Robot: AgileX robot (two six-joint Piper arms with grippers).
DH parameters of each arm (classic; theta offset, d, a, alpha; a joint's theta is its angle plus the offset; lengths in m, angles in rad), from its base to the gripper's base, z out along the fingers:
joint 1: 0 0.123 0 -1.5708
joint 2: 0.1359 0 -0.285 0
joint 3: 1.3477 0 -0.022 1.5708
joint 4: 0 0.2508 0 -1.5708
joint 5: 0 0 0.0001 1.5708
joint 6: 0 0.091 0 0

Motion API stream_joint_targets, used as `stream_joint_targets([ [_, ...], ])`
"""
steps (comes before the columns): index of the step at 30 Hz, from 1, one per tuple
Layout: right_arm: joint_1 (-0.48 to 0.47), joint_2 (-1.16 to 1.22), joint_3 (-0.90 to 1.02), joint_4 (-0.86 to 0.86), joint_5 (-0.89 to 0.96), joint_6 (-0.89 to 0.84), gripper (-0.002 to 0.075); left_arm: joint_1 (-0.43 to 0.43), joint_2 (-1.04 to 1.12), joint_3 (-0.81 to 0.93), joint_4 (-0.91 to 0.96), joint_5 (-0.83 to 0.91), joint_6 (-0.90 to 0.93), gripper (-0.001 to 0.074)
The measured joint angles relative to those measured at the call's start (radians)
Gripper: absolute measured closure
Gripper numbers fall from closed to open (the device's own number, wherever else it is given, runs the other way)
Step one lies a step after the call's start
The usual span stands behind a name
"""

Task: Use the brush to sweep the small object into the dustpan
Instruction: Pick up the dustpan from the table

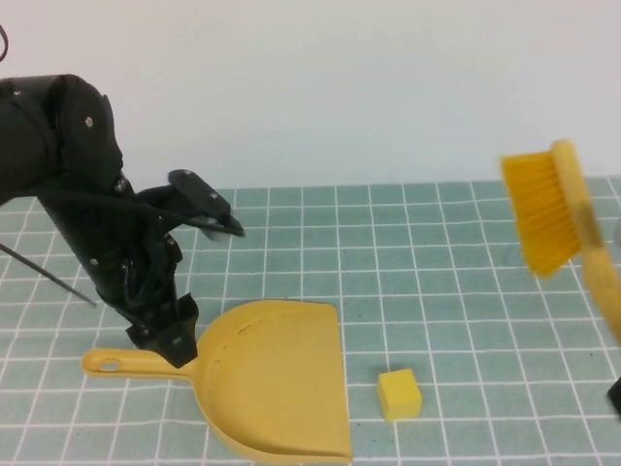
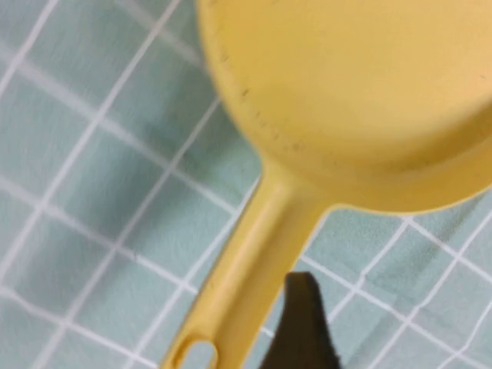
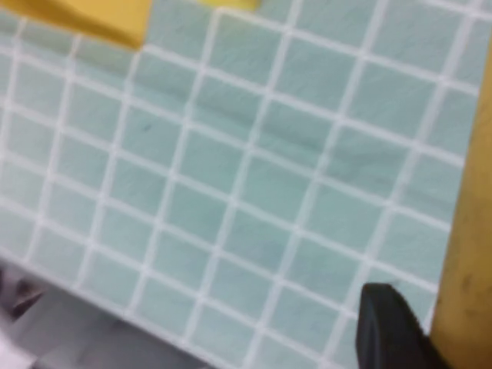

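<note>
I see a mustard-yellow dustpan (image 1: pixel 277 379), scoop and handle the same shade. The small object (image 1: pixel 399 393) is a pale-yellow cube. The brush (image 1: pixel 558 209) has bright yellow-orange bristles and a tan-yellow handle. The mat (image 1: pixel 466 282) is pale green with a white grid of squares. Wall behind is plain off-white. The left gripper (image 1: pixel 175 340), at the dustpan handle, is black like its arm. The right gripper (image 3: pixel 400 334), at the far right on the brush handle, shows me one black finger.
</note>
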Motion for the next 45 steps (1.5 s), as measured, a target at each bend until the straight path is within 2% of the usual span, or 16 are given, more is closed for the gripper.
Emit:
stream_joint_targets([
  [4,0.07,-0.009,0.058,0.103,-0.004,-0.033,0.0564,0.002,0.0,0.0,0.03,-0.002,0.073,0.0275],
  [10,0.147,-0.009,0.141,0.164,-0.049,-0.039,0.0564,0.003,0.034,0.002,0.071,-0.002,0.079,0.0289],
  [21,0.149,-0.009,0.154,0.219,-0.037,-0.037,0.0564,0.003,0.141,0.01,0.143,-0.009,0.159,0.0305],
  [30,0.149,-0.009,0.154,0.223,-0.02,-0.043,0.0564,0.003,0.148,0.011,0.177,-0.101,0.205,0.0306],
  [45,0.149,-0.009,0.154,0.191,-0.026,-0.046,0.0564,0.003,0.148,0.011,0.101,-0.087,0.259,0.0305],
])
